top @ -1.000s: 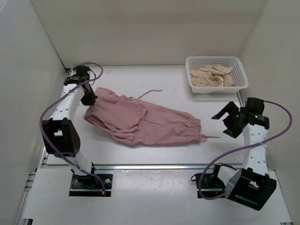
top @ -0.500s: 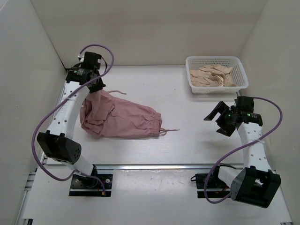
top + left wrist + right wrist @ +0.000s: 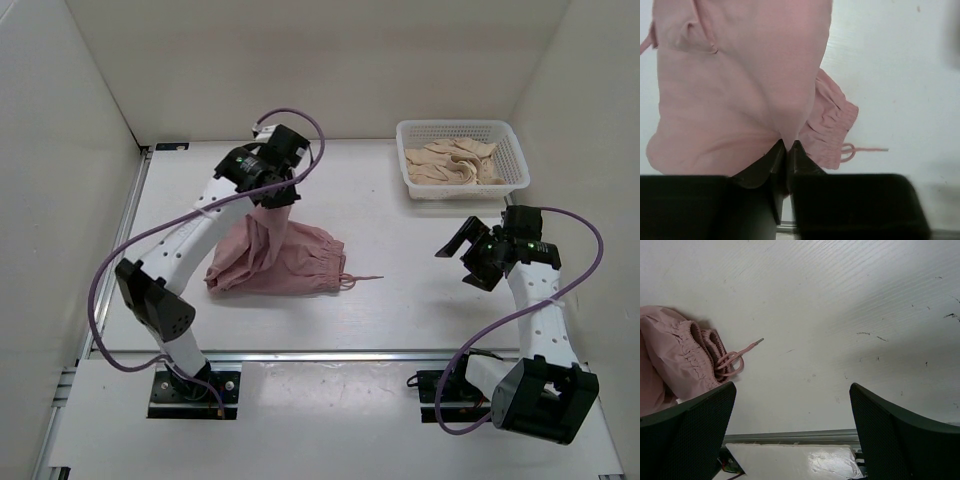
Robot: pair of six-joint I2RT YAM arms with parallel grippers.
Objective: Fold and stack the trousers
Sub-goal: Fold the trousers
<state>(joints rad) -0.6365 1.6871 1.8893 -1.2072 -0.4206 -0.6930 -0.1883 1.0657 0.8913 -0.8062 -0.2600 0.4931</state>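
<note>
The dusty-pink trousers [image 3: 270, 258] lie bunched on the table left of centre, with one part lifted up. My left gripper [image 3: 272, 200] is shut on that lifted cloth above the pile. In the left wrist view my left gripper [image 3: 786, 146] pinches the pink cloth [image 3: 740, 85], which hangs down from it. The gathered leg cuffs and the drawstring [image 3: 865, 149] lie on the table below. My right gripper [image 3: 462, 252] is open and empty, held above the table to the right. In the right wrist view the leg cuffs and the drawstring [image 3: 737, 355] show at the left.
A white basket [image 3: 462, 132] holding beige garments [image 3: 455, 162] stands at the back right. White walls close the table at the left, back and right. A metal rail [image 3: 330, 353] runs along the near edge.
My left gripper has carried the held cloth from the back left toward the centre and lifted it. The trousers have drawn into a smaller pile. The right arm has barely moved.
</note>
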